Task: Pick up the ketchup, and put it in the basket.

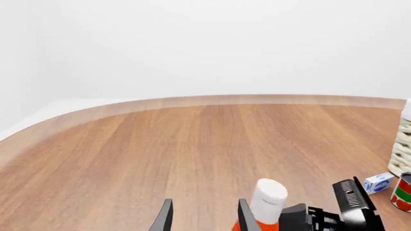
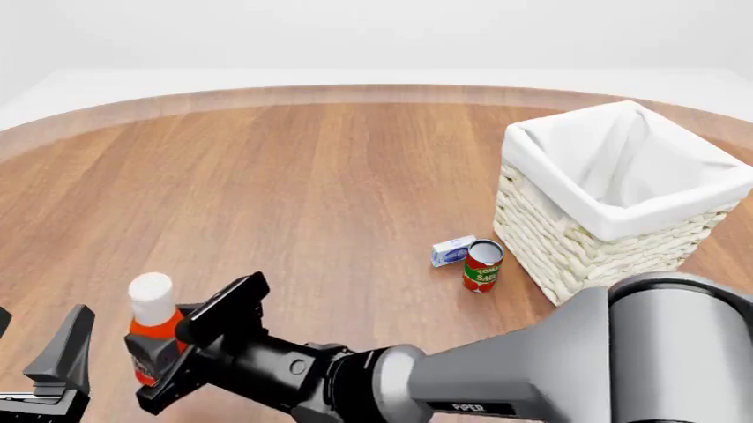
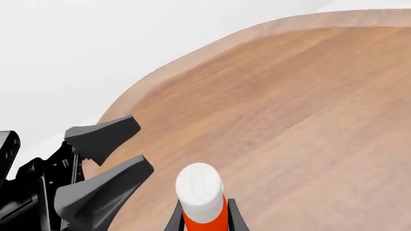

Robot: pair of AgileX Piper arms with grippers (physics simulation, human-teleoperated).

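Note:
The ketchup (image 2: 152, 319), a red-orange bottle with a broad white cap, stands upright near the front left of the table. My right gripper (image 2: 194, 344) reaches across to it, and its two fingers press the bottle's sides in the right wrist view (image 3: 202, 219). The ketchup (image 3: 200, 190) fills the gap between them. My left gripper (image 2: 41, 342) is open and empty just left of the bottle. In the left wrist view the ketchup (image 1: 267, 198) stands beside the left gripper (image 1: 204, 219), outside its fingers. The basket (image 2: 565, 238) stands far off at the right.
A short red tomato-sauce can (image 2: 482, 265) and a small blue-and-white box (image 2: 452, 250) lie just left of the basket. The basket's woven wall (image 1: 401, 149), the can (image 1: 403, 192) and the box (image 1: 378, 183) also show in the left wrist view. The right arm spans the front of the table.

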